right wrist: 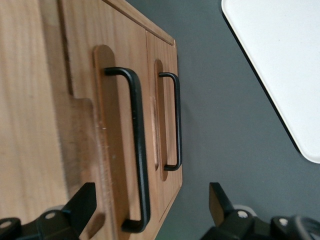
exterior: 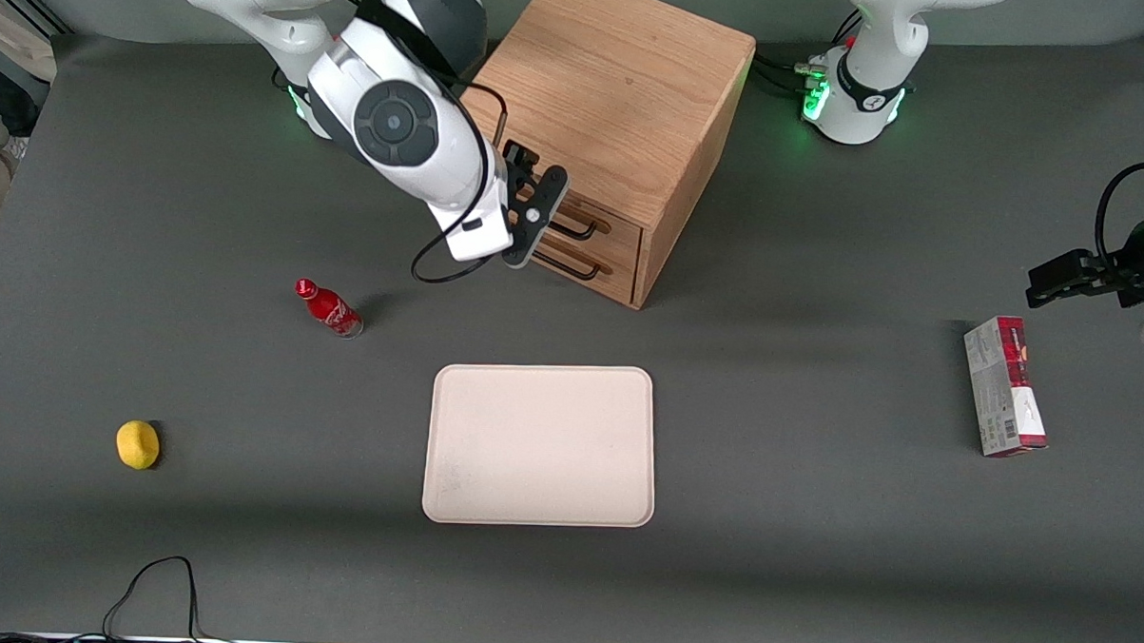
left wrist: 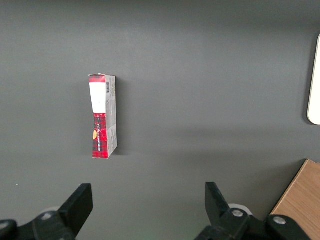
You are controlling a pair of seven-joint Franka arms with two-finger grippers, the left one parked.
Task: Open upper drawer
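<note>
Oak upper drawer (right wrist: 120, 145) looks fully shut, gripper (right wrist: 150, 210) just in front of its handle (right wrist: 137, 150), jaws wide open, nothing grabbed yet.

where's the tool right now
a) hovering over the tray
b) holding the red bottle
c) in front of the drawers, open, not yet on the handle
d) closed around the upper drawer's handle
c: the tool sits open in front of the cabinet, near the upper drawer's handle, with nothing between its fingers.
</note>
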